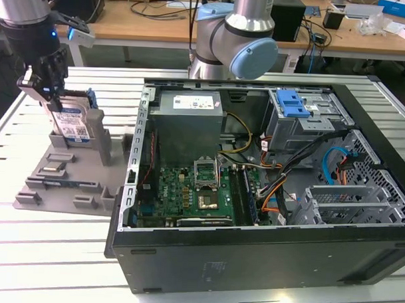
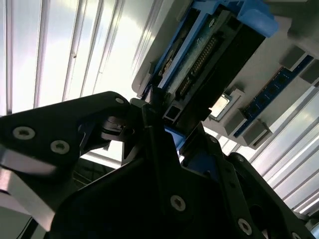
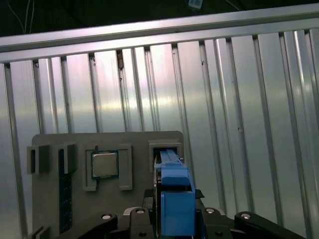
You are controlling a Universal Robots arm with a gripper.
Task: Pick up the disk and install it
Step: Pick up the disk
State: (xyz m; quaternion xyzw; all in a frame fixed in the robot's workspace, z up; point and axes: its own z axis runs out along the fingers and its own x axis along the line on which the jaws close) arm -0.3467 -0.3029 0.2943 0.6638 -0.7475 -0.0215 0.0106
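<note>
Exterior view: claw (image 1: 53,100) grips upright disk (image 1: 74,125).

Silver, blue-framed disk (image 1: 73,126) upright on edge in the grey holder (image 1: 62,180) slot

The worktop (image 1: 32,252) is made of ribbed silver metal slats laid side by side, and pale light glares off them in long streaks, brightest in the second wrist view. Behind it stands a long wooden desk (image 1: 147,26) on white legs (image 1: 77,54), strewn with dark cables (image 1: 158,5), with a blue box (image 1: 394,8) toward the exterior view's right. The floor (image 1: 119,55) under the desk is dark grey.
</note>
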